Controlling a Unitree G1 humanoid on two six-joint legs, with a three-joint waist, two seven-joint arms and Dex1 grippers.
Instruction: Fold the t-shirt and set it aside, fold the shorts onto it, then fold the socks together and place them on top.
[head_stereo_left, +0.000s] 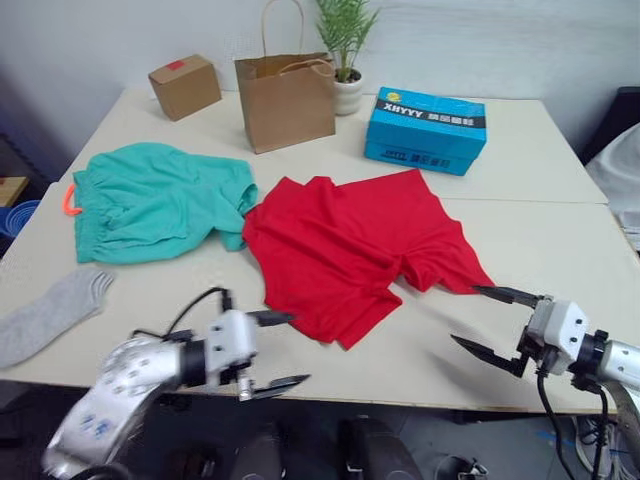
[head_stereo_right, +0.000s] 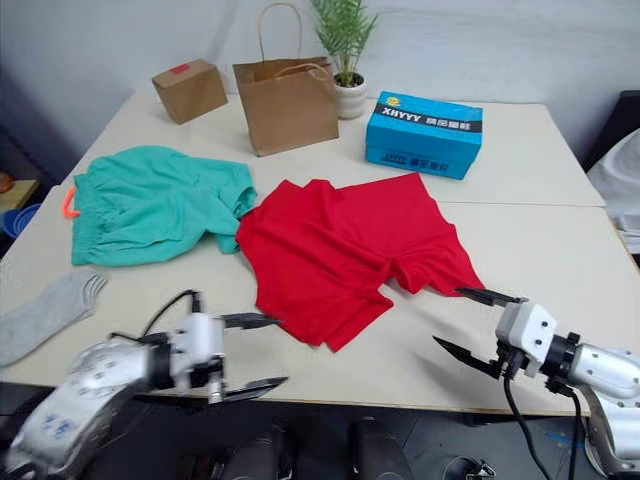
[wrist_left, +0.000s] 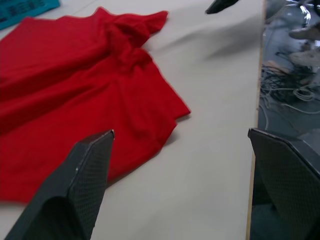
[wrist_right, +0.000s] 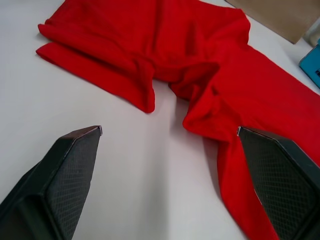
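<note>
A red t-shirt (head_stereo_left: 355, 250) is spread, rumpled and partly bunched, in the middle of the pale tabletop (head_stereo_left: 540, 160). The hem end lies toward the robot's right, and one sleeve points toward the near edge. Teal-green shorts (head_stereo_left: 155, 200) are laid flat on the robot's left of the shirt, their near corner touching or just overlapping the shirt's edge; an orange drawstring (head_stereo_left: 70, 200) is seen at their far left side. A single grey sock (head_stereo_left: 50, 310) is stretched out on the tabletop near the front left edge, apart from the shorts; whether a second sock lies with it cannot be told.

The left tool (head_stereo_left: 271, 350) is held at the near edge of the tabletop, just beside the shirt's near sleeve. Its two black fingers (wrist_left: 85, 170) are spread wide apart and nothing is gripped between them. The right tool (head_stereo_left: 493, 320) is held near the front right edge, just beside the shirt's hem corner, with its fingers (wrist_right: 75, 165) likewise wide apart and empty; in the right wrist view the bunched sleeve and hem are seen ahead between them.

At the back of the tabletop a small cardboard box (head_stereo_left: 185, 85), a brown paper bag (head_stereo_left: 285, 100), a potted plant (head_stereo_left: 345, 55) and a blue box (head_stereo_left: 425, 130) are set in a row.
</note>
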